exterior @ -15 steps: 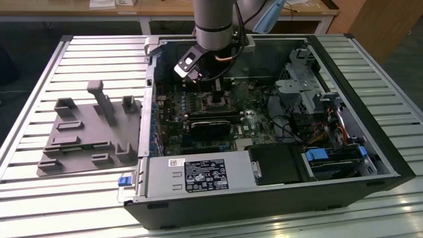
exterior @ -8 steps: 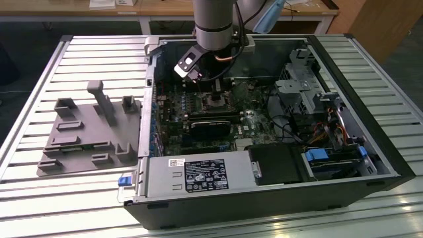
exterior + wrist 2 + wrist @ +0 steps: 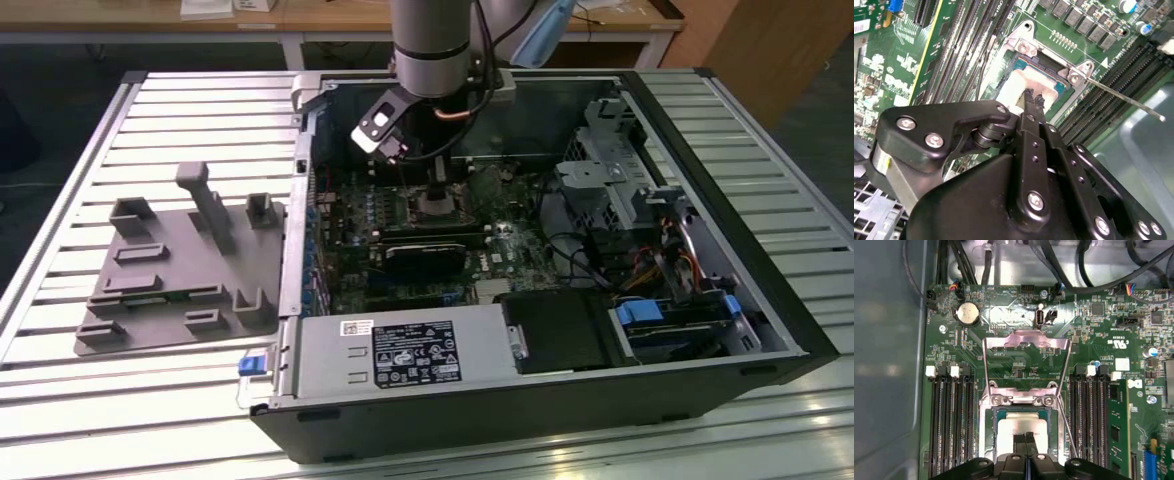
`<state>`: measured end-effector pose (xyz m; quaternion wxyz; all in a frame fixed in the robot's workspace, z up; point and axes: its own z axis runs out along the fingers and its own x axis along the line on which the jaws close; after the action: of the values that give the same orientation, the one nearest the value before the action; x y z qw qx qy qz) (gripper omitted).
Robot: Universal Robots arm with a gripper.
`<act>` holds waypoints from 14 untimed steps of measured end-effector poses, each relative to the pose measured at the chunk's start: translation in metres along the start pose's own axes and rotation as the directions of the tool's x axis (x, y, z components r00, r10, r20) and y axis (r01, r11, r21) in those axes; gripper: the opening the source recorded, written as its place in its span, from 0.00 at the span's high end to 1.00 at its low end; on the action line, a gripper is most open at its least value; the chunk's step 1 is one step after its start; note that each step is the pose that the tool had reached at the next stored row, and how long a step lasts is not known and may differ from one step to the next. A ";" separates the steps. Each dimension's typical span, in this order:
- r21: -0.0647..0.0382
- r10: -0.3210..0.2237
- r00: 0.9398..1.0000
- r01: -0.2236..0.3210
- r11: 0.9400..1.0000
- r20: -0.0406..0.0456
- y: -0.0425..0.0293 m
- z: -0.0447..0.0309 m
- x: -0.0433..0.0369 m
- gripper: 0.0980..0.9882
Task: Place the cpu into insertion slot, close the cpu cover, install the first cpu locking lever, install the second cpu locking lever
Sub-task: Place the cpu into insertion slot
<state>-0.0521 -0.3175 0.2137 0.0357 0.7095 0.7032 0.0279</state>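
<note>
The cpu [image 3: 1021,430] lies with its pale silver top up in the insertion slot [image 3: 1004,412], a dark square socket on the green motherboard. It shows again as the cpu [image 3: 1021,80] in the second wrist view. My gripper [image 3: 1026,440] is shut, its black fingertips [image 3: 1029,97] pressed together right over the chip's top, touching or nearly so. The cpu cover [image 3: 1026,340], a thin silver frame, stands swung open on the far side of the socket. One thin locking lever [image 3: 1124,97] sticks out unlatched beside the socket. In the exterior view my gripper [image 3: 434,185] reaches down into the open computer case.
Long black memory slots [image 3: 951,420] flank the socket on both sides. A black card [image 3: 427,255], a power supply [image 3: 387,355] and a drive cage [image 3: 621,165] fill the case. Cables [image 3: 1054,265] run along the board's edge. A grey parts fixture [image 3: 174,270] lies at the exterior view's left.
</note>
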 end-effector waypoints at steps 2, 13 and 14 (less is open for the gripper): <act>0.000 0.000 1.000 0.000 1.000 0.000 0.0005 -0.0050 0.0000 1.00; 0.000 0.000 1.000 0.000 1.000 0.000 0.0031 -0.0339 -0.0004 1.00; 0.000 0.000 1.000 0.000 1.000 0.000 0.0033 -0.0365 -0.0004 1.00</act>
<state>-0.0520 -0.3175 0.2503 0.0357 0.7095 0.7032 0.0279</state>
